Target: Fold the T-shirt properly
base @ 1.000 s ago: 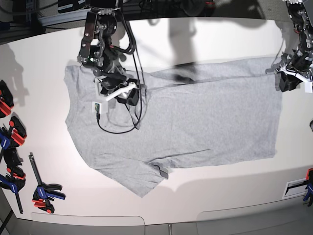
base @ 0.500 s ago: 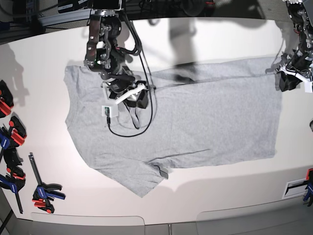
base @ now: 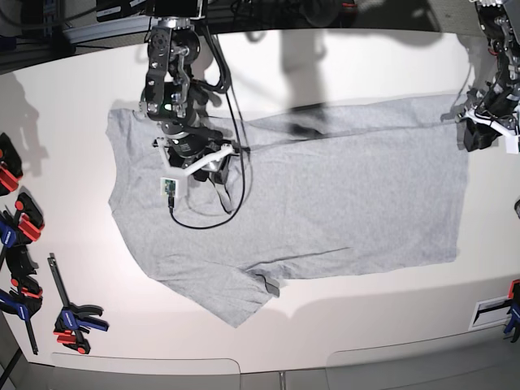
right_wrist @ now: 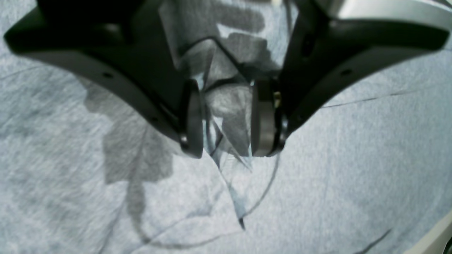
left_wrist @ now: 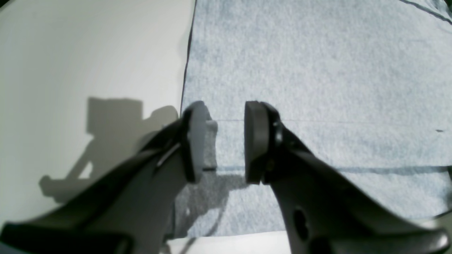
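The light grey T-shirt (base: 341,203) lies spread on the white table (base: 366,325), neck to the left and hem to the right. My right gripper (base: 219,166) stands over the chest, near the upper shoulder. In the right wrist view a raised, creased fold of the T-shirt (right_wrist: 353,158) fills the gap of the right gripper (right_wrist: 227,120). My left gripper (base: 475,134) is at the shirt's far right upper corner. Seen from its wrist, the left gripper (left_wrist: 220,141) is open astride the hem, with the T-shirt (left_wrist: 317,70) flat beneath. One sleeve (base: 236,296) sticks out at the bottom.
Red, blue and black clamps (base: 20,244) lie along the table's left edge, with another clamp (base: 73,317) lower down. A black cable (base: 199,219) loops from the right wrist over the shirt. A white label (base: 491,313) sits at the lower right.
My right arm swung a little to the right over the chest, then back left, turning its wrist. The left arm and the shirt's outline have not visibly moved.
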Robot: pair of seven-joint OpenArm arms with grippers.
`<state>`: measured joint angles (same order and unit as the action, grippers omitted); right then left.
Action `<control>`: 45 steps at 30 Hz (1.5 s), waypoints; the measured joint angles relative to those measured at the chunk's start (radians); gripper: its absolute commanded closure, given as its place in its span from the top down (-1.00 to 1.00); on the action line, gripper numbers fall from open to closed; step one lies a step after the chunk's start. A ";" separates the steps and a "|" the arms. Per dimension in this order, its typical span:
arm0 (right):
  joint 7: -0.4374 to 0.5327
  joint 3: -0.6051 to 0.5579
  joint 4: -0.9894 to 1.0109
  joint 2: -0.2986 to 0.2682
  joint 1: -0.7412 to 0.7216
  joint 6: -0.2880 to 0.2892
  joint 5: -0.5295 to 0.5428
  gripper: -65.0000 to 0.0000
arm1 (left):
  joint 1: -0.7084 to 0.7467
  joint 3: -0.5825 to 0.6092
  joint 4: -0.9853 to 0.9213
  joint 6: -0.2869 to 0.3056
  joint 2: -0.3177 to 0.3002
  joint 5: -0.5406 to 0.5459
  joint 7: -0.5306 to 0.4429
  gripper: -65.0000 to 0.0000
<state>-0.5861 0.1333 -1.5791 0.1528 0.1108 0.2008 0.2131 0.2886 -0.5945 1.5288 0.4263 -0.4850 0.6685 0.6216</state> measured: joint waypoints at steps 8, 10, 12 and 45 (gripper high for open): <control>-0.043 -0.001 0.000 0.000 0.000 0.000 0.023 -0.32 | 0.000 0.000 0.000 0.000 0.000 0.000 0.000 -0.47; -0.044 -0.001 0.000 0.000 0.001 0.000 0.069 -0.32 | 0.000 0.000 0.000 0.000 0.000 0.000 0.000 -0.47; -0.055 -0.001 0.000 0.000 0.000 0.007 0.096 -0.32 | 0.000 0.000 0.000 0.000 0.000 0.000 0.000 -0.47; -0.112 0.044 0.000 0.000 -0.059 0.121 -0.024 -0.17 | 0.000 0.000 0.000 0.000 0.000 0.000 0.007 -0.47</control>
<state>-0.6979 0.1772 -1.5791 0.1528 0.0517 0.3222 0.1890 0.2882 -0.5945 1.5288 0.4263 -0.4850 0.6685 0.6285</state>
